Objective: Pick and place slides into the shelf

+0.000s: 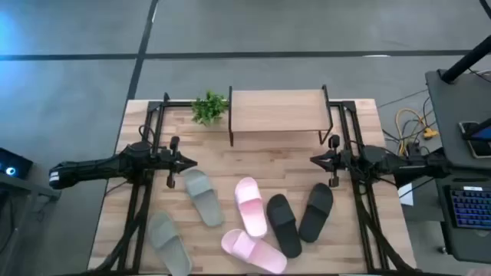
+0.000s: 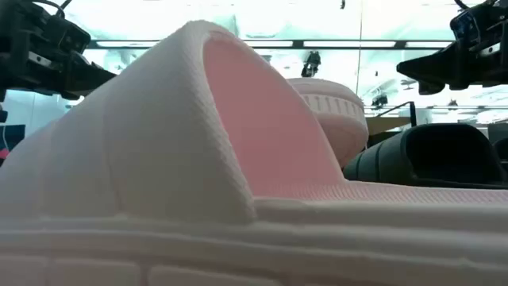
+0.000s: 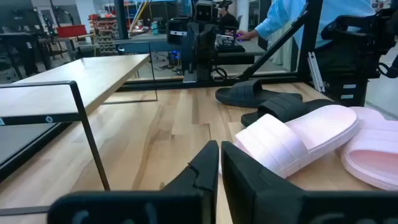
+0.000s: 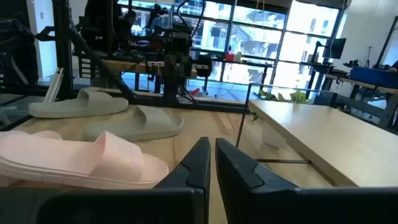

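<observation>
Left gripper point(image 1: 186, 162): I see fingers closed, empty, 9 o'clock.
Right gripper point(image 1: 315, 159): closed, empty, 3 o'clock.
Slides point(image 1: 252, 205): six, 6 o'clock.
Shelf point(image 1: 278, 111): 12 o'clock.

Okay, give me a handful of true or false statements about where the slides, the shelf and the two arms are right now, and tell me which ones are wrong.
1. All six slides lie on the table, none on the shelf. True.
2. The left end effector holds a grey-green slide. False: it is shut on nothing, off that slide.
3. The pink slides lie between the grey-green and black slides. True.
4. The small plant stands on the shelf's top. False: it stands on the table beside the shelf.
5. The right end effector is wide open. False: it is shut.
</observation>
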